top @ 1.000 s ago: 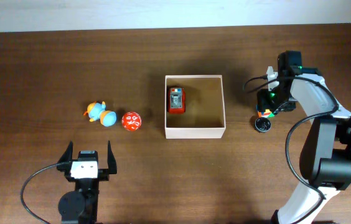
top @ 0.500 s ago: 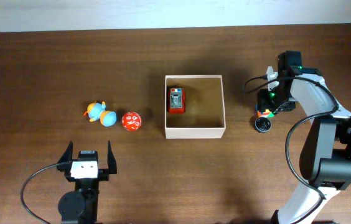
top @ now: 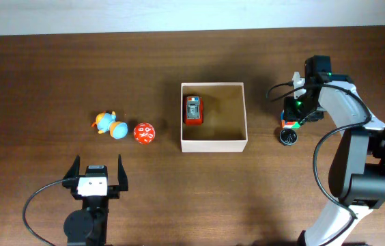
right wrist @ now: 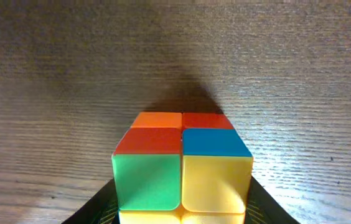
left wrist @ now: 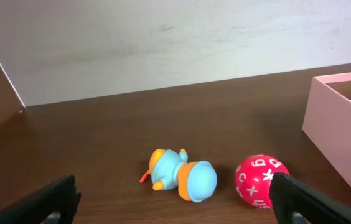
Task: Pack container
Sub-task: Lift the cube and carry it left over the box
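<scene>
Only a red toy car (top: 193,110) lies in the container (top: 213,144), while the toy duck (top: 108,124) and lettered red ball (top: 144,132) wait on the desk (top: 42,82) to its left beyond the spread left fingers (left wrist: 45,202), and the right fingers (right wrist: 98,211) grip a puzzle cube (right wrist: 182,165) just right of it.

Left pincer (top: 98,164) spread wide; right pincer (top: 292,117) clamps cube (right wrist: 182,168).

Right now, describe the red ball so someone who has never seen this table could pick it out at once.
Start at the square white-walled container in the middle of the overhead view, then look to its left. The nearest toy there is the red ball, clear of the wall. It is round and red with white characters, unlike the blue and orange toy just beyond it.
</scene>
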Available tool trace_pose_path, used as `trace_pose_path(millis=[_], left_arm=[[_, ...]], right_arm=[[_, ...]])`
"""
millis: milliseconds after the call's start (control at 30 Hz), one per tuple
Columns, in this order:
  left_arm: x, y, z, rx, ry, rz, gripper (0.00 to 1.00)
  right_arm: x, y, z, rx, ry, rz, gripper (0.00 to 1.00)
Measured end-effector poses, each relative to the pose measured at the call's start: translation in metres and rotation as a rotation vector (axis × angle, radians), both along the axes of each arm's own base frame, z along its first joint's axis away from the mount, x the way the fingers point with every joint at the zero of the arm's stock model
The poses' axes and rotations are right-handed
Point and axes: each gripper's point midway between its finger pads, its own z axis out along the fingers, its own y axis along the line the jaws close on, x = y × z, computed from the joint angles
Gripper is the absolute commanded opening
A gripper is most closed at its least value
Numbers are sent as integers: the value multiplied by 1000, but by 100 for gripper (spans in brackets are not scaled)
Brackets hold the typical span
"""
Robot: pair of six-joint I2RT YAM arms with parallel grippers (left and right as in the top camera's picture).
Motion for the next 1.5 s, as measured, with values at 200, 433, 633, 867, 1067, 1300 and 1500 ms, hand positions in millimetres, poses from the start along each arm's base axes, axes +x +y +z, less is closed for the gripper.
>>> trace_pose_path(millis=[200, 433, 633, 867, 1067, 1300, 1500], left_arm=[[0, 0, 0, 0, 0, 0, 99], [0, 0, 0, 0, 0, 0, 99], [0, 0, 0, 0, 0, 0, 99], [0, 0, 0, 0, 0, 0, 99], [0, 0, 0, 0, 0, 0, 99], [0, 0, 0, 0, 0, 0, 99], [0, 0, 0, 0, 0, 0, 99]], right_arm=[[2, 3, 1, 19, -8, -8, 42], [1, 17, 5, 103, -2, 1, 41], [10, 27, 24, 164, -25, 13, 41], [27, 33, 66, 203, -69, 26, 41], [39, 50, 117, 298, -134, 80, 42], [41, 91, 167, 524, -224, 219, 41], [28, 153, 189, 675, -246, 388, 41]])
